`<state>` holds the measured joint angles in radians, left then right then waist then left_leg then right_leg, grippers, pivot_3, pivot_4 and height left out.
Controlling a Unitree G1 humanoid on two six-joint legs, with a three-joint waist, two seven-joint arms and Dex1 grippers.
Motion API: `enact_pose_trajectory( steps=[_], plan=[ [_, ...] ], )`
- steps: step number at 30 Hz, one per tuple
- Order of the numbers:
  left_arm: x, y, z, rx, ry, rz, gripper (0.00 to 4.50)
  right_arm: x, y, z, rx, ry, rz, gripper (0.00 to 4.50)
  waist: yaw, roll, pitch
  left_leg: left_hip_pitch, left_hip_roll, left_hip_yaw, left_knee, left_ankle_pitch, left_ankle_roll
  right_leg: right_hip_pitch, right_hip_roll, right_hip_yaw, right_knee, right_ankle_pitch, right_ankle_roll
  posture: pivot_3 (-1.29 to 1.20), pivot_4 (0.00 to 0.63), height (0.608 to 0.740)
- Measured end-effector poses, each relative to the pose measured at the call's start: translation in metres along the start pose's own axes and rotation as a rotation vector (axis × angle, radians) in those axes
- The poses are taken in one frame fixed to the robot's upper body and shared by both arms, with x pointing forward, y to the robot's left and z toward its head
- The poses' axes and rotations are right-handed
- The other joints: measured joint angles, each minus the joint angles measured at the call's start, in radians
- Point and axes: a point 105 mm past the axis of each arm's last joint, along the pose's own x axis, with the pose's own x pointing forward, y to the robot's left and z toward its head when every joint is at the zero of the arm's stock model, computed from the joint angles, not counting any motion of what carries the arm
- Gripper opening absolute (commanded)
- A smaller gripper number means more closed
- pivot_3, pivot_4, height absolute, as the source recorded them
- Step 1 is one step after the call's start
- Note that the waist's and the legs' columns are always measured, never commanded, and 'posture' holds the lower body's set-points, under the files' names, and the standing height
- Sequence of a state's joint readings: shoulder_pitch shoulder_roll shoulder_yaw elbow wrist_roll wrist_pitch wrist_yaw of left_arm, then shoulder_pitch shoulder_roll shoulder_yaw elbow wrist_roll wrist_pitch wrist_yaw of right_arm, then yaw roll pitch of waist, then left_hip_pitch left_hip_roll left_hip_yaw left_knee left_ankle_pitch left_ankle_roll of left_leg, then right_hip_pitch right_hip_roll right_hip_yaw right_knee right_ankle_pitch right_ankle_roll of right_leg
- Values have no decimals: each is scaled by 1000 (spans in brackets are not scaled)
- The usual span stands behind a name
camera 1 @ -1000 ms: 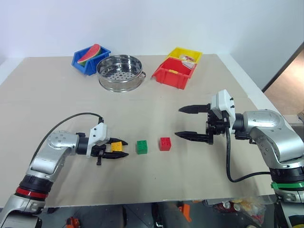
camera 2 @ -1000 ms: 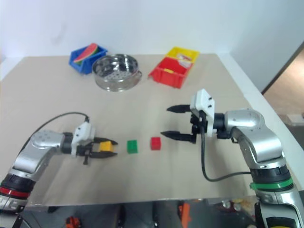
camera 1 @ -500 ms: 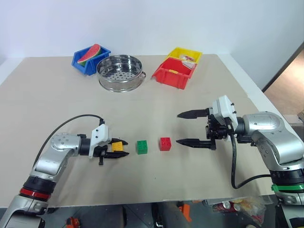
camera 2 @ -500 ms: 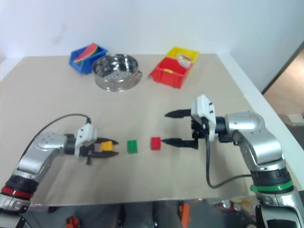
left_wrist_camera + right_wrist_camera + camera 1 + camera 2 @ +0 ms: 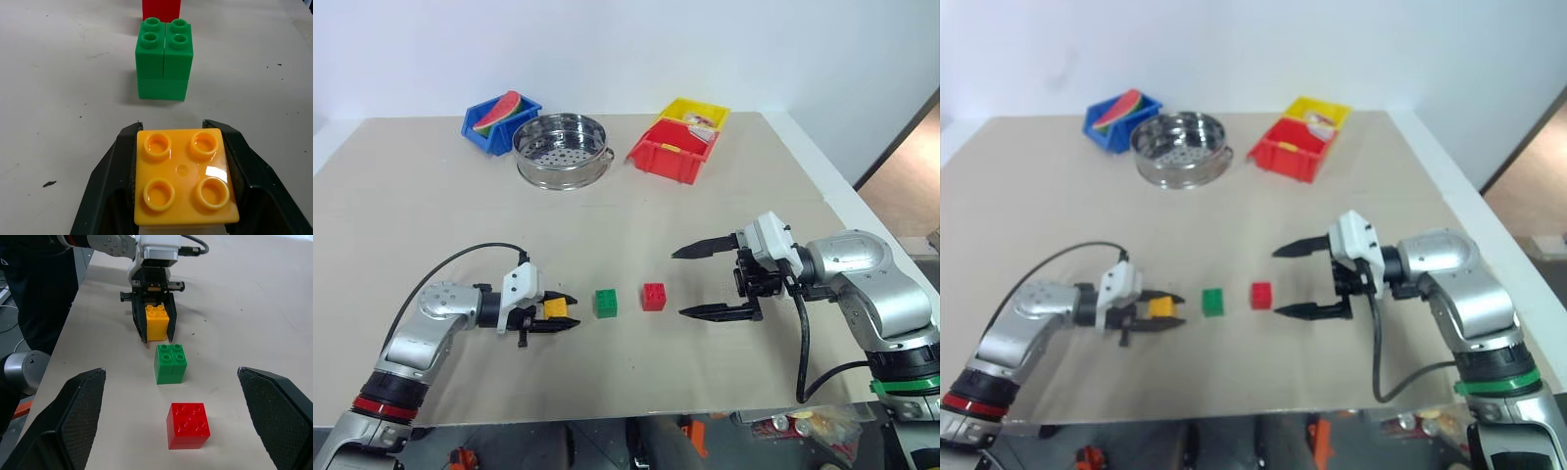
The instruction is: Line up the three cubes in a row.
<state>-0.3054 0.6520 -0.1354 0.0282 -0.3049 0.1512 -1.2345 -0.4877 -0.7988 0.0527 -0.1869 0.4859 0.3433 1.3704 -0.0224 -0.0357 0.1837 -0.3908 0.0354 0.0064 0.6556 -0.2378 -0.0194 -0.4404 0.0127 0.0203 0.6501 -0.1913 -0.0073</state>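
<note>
My left gripper [image 5: 563, 315] is pinching the small yellow-orange studded plastic brick [image 5: 554, 307] between its two black fingers, low over the beige tabletop [image 5: 431, 225] on the near left. Just to the right of it stands the green studded plastic brick [image 5: 605, 303], apart from the held one, and further right — with a similar gap — the red studded plastic brick [image 5: 653, 296]. The three sit close to one line running left to right.

My right gripper [image 5: 693, 282] hovers to the right of the red brick with its fingers spread wide, holding nothing and touching nothing.

Along the far side of the table are a blue plastic bin [image 5: 489, 127] with a watermelon-slice toy [image 5: 498, 109], a perforated steel steamer basket [image 5: 562, 150], and a red plastic bin [image 5: 668, 155] in front of a yellow plastic bin [image 5: 696, 111].
</note>
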Motion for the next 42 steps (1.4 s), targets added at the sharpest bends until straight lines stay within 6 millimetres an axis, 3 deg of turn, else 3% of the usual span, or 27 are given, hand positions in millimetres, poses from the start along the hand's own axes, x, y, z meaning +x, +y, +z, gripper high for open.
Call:
enact_pose_trajectory(
  steps=[10,11,16,18,28,34,39,42],
  plan=[
    [-1,0,-1,19,8,-20,1394,0,-1,-2,1,10,-7,4500,0,0,0,0,0,0,0,0,0,0,0,0,0,0,0,0,150,740],
    [-1,0,-1,16,13,-28,2431,0,-1,-2,1,10,-8,4500,0,0,0,0,0,0,0,0,0,0,0,0,0,0,0,0,150,740],
    [-5,-2,-7,16,60,-60,4108,0,-1,-3,2,12,-13,4500,0,0,0,0,0,0,0,0,0,0,0,0,0,0,0,0,150,740],
    [-7,0,-4,21,65,-59,4490,0,-2,-3,4,10,-23,4500,0,0,0,0,0,0,0,0,0,0,0,0,0,0,0,0,150,740],
    [-35,5,35,16,53,-36,4490,-3,-9,2,30,-35,-84,4500,-1,0,0,0,1,0,0,0,0,0,0,0,0,0,0,0,150,740],
    [-56,46,83,-52,-122,239,4490,-13,-42,17,50,-123,-295,4500,-1,0,0,2,0,0,0,0,1,2,0,0,0,1,1,0,150,740],
    [-56,77,57,-97,-135,533,4490,-15,-68,-8,57,-105,-514,4500,0,0,0,0,0,0,0,0,1,1,0,0,0,1,0,0,150,740],
    [-54,84,42,-119,-128,633,4490,-15,-71,-19,69,-83,-557,4500,0,0,0,-1,0,1,0,0,0,-1,-1,1,0,1,0,0,150,740]
  ],
)
